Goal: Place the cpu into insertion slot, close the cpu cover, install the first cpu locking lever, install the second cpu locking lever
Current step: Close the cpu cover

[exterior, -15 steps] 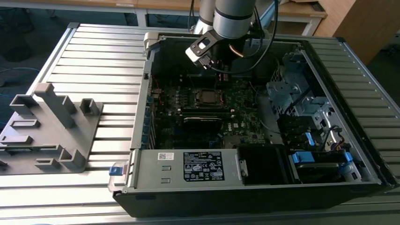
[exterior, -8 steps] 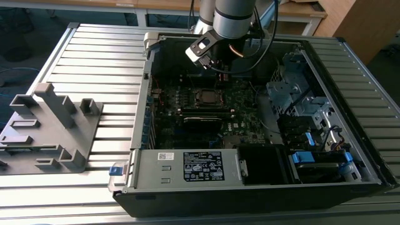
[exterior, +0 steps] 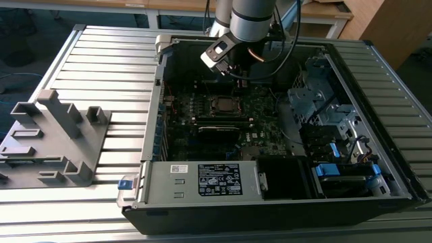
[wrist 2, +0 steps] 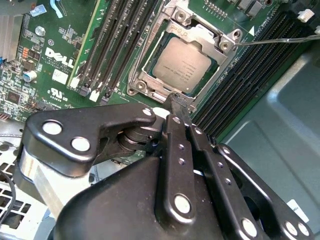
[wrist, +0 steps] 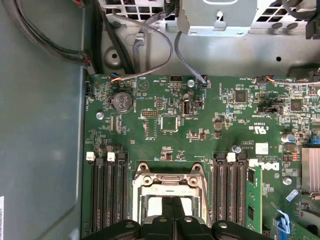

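Gripper (wrist 2: 176, 97): carried by the arm above the open computer case (exterior: 378, 76), inside the case's upper part in the exterior view. In the second wrist view the black fingers (wrist 2: 179, 150) are seen drawn together, their tips meeting with nothing between them. The tips are held just at the near edge of the socket, over its silver frame.

Cpu (wrist 2: 183, 65): a dull silver-grey square, seated flat in the insertion slot (wrist 2: 145, 80), just beyond the fingertips in the second wrist view. Its whole top is exposed.

Cpu cover (wrist 2: 200, 30): a thin silver frame plate, seen at the far side of the socket from the fingertips; whether it is lying flat or raised cannot be told.

Insertion slot, first wrist view (wrist: 169, 182): directly ahead of the fingertips (wrist: 172, 210), its metal rim flanked by black memory slots (wrist: 107, 195) on both sides.

Motherboard (wrist: 165, 125): green, extending beyond the socket away from the gripper, with a round coin battery (wrist: 122, 101) and grey cables (wrist: 150, 50) at its far edge.

Grey fixture block (exterior: 50, 136): set on the slatted table (exterior: 108, 61), well apart from the gripper, at the exterior view's left.
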Robot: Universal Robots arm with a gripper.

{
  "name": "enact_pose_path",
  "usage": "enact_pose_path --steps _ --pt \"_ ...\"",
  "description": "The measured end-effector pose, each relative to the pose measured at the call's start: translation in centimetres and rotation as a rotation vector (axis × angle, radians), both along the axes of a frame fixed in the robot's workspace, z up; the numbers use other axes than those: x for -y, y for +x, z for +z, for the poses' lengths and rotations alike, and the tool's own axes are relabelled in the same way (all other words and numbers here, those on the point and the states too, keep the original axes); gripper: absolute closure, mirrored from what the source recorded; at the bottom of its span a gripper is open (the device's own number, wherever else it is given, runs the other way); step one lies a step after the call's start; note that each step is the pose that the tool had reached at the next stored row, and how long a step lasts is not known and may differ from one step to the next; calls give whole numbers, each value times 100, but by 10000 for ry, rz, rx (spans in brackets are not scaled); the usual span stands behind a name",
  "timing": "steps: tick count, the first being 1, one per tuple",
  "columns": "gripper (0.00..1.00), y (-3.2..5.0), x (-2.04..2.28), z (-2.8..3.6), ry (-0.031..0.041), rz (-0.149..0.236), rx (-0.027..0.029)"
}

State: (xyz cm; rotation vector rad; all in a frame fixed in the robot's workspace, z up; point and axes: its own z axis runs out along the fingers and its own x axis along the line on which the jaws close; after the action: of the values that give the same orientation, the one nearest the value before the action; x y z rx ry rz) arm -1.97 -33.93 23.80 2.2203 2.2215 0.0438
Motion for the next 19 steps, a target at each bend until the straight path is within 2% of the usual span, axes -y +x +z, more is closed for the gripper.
enact_pose_path --steps 10,19 --pt "89 0 0 0 1 20 0" --pt "89 0 0 0 0 193 0"
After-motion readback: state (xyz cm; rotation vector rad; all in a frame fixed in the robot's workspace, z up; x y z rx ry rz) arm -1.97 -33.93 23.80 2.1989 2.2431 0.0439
